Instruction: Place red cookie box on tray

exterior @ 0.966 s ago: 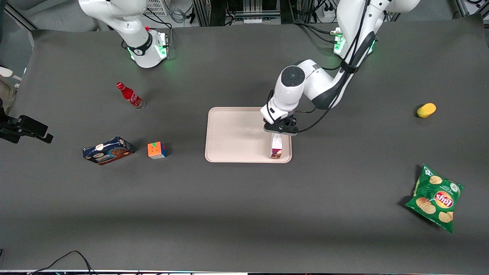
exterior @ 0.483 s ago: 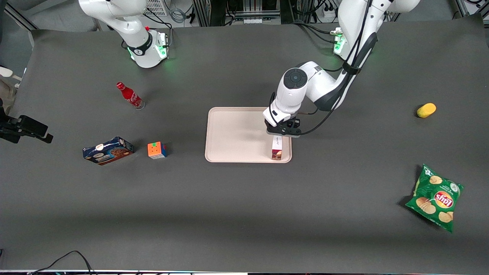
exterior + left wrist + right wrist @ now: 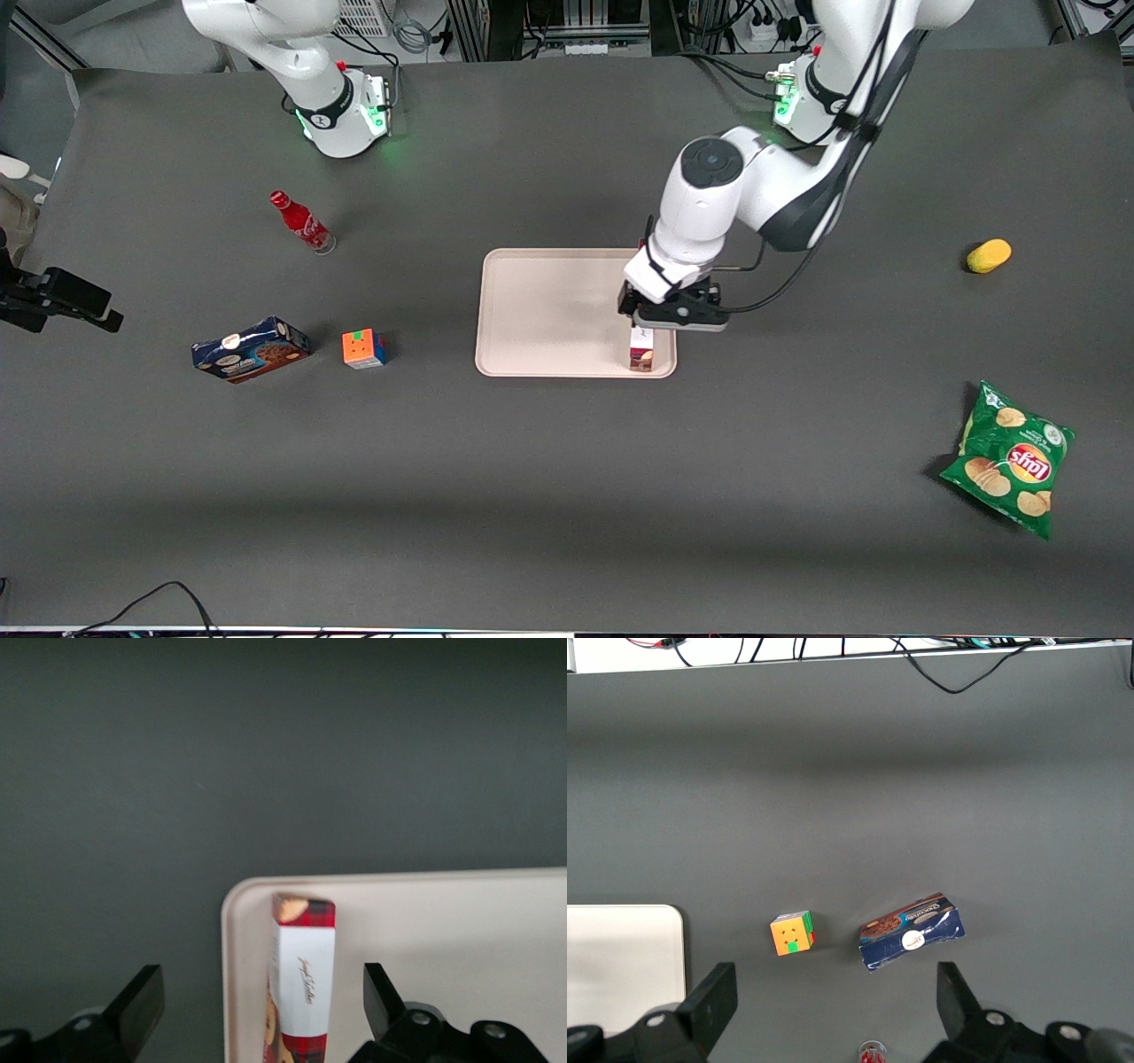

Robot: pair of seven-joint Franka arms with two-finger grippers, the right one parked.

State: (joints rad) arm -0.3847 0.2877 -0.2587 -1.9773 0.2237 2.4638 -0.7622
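My tool (image 3: 257,1014) hangs over the red cookie box (image 3: 301,988) with its fingers (image 3: 137,1005) spread wide, touching nothing. The box lies on its narrow side in the tray (image 3: 549,310), in the corner nearest the front camera, toward my arm's end of the surface.

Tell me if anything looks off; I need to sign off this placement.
Little stands out. The red cookie box sits on the tray, tucked into a corner beside the rim, on its narrow side rather than flat. The claw hangs above it, open and apart from it.
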